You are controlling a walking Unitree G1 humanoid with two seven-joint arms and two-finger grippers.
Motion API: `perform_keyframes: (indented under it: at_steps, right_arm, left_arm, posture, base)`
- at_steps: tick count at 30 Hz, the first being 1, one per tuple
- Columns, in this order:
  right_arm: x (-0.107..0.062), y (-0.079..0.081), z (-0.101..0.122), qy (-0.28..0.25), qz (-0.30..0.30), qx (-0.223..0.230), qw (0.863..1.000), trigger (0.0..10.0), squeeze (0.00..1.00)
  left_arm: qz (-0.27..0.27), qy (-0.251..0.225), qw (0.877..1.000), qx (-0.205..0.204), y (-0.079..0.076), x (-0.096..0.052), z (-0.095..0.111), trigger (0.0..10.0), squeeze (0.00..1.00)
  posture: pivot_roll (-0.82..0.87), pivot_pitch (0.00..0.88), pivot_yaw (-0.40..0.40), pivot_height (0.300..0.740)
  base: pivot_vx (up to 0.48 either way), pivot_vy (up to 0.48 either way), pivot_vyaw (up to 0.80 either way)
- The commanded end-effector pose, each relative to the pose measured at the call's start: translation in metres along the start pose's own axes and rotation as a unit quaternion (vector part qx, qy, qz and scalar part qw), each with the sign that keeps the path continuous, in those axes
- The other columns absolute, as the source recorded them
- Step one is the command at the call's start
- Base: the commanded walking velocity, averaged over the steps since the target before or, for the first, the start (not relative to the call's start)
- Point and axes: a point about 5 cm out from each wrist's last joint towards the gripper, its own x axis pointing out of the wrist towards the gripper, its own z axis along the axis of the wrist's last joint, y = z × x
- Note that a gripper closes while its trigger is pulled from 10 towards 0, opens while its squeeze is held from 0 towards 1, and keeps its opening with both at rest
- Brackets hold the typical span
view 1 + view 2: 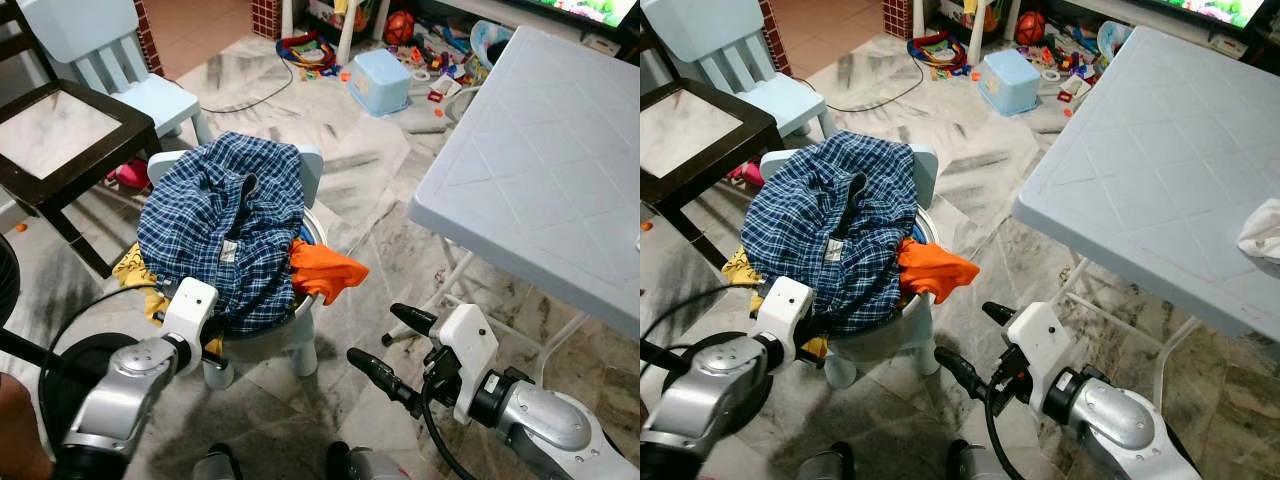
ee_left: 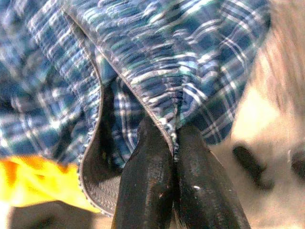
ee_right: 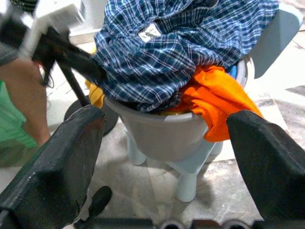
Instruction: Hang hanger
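Below, blue plaid shirt (image 1: 225, 225) heaped over laundry basin (image 3: 157, 136), its hem pinched by left gripper (image 2: 175, 136) — right gripper (image 1: 392, 342) held spread, orange garment (image 1: 322, 270) beside.

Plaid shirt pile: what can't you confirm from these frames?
- Hanger: not to be made out; the plaid shirt covers the basin.
- Basin contents: buried under the shirt and the orange cloth.
- Left gripper grip: fingers closed on a shirt edge; fabric hides anything beneath.
- Right gripper: open, short of the basin.
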Motion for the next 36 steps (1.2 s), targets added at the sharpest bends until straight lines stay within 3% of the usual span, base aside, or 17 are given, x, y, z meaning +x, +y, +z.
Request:
perform_keyframes:
  at_steps: [1, 3, 5, 7, 11, 14, 16, 18, 22, 27, 32, 36]
  right_arm:
    - [0.0, 0.002, -0.003, 0.006, 0.007, 0.0, 1.0, 10.0, 0.0]
    - [0.001, 0.003, -0.004, 0.008, 0.012, 0.001, 1.0, 10.0, 0.0]
    - [0.001, 0.003, -0.004, 0.009, 0.013, 0.001, 1.0, 10.0, 0.0]
    - [0.002, 0.002, -0.005, 0.009, 0.013, 0.0, 1.0, 10.0, 0.0]
    - [0.004, 0.002, -0.006, 0.012, 0.013, -0.003, 1.0, 10.0, 0.0]
    - [0.004, 0.002, -0.006, 0.011, 0.01, -0.005, 1.0, 10.0, 0.0]
    - [0.004, 0.001, -0.006, 0.011, 0.007, -0.005, 1.0, 10.0, 0.0]
    - [0.003, 0.001, -0.009, 0.014, 0.003, -0.005, 1.0, 10.0, 0.0]
    - [0.003, 0.0, -0.009, 0.014, 0.001, -0.005, 1.0, 10.0, 0.0]
    - [0.007, 0.0, -0.009, 0.012, 0.004, -0.007, 1.0, 10.0, 0.0]
    - [0.008, -0.002, -0.01, 0.009, -0.009, -0.009, 1.0, 10.0, 0.0]
    - [0.009, -0.002, -0.012, 0.01, -0.016, -0.011, 1.0, 10.0, 0.0]
  left_arm:
    - [-0.051, 0.002, 0.998, 0.035, -0.01, -0.001, 0.006, 0.0, 0.0]
    - [-0.091, 0.003, 0.993, 0.07, -0.013, -0.006, 0.014, 0.0, 0.0]
    - [-0.113, 0.002, 0.991, 0.075, -0.017, -0.007, 0.017, 0.0, 0.0]
    - [-0.204, 0.011, 0.976, 0.076, -0.036, -0.009, 0.017, 0.0, 0.0]
    - [-0.268, 0.05, 0.954, 0.123, -0.049, -0.007, 0.002, 0.0, 0.0]
    - [-0.292, 0.049, 0.947, 0.123, -0.054, -0.005, 0.001, 0.0, 0.0]
    - [-0.276, 0.043, 0.952, 0.125, -0.05, 0.0, 0.004, 0.0, 0.0]
    - [-0.188, -0.004, 0.978, 0.094, -0.031, 0.011, 0.02, 0.0, 0.0]
    - [-0.111, -0.043, 0.991, 0.066, -0.005, 0.008, 0.032, 0.0, 0.0]
    - [-0.125, -0.028, 0.99, 0.054, 0.008, 0.0, 0.023, 0.0, 0.0]
    - [-0.029, -0.014, 0.999, 0.004, 0.033, -0.001, 0.004, 0.0, 0.0]
    - [0.041, -0.024, 0.999, -0.012, 0.051, 0.0, 0.003, 0.0, 0.0]
  posture:
    - [-0.07, 0.201, -0.071, 0.74]
    - [-0.07, 0.201, -0.071, 0.74]
    - [-0.07, 0.201, -0.07, 0.74]
    - [-0.07, 0.201, -0.07, 0.74]
    - [-0.08, 0.2, -0.066, 0.74]
    - [-0.09, 0.199, -0.066, 0.74]
    - [-0.09, 0.197, -0.065, 0.74]
    - [-0.09, 0.197, -0.068, 0.74]
    - [-0.09, 0.197, -0.075, 0.74]
    - [-0.08, 0.194, -0.077, 0.74]
    - [-0.08, 0.194, -0.08, 0.74]
    - [-0.08, 0.192, -0.082, 0.74]
  base:
    - [0.0, 0.0, 0.0]
    - [0.0, 0.0, 0.0]
    - [0.0, 0.0, 0.0]
    - [0.0, 0.0, 0.0]
    - [0.0, 0.0, 0.0]
    - [0.0, 0.0, 0.0]
    - [0.0, 0.0, 0.0]
    - [0.0, 0.0, 0.0]
    - [0.0, 0.0, 0.0]
    - [0.0, 0.0, 0.0]
    - [0.0, 0.0, 0.0]
    - [0.0, 0.0, 0.0]
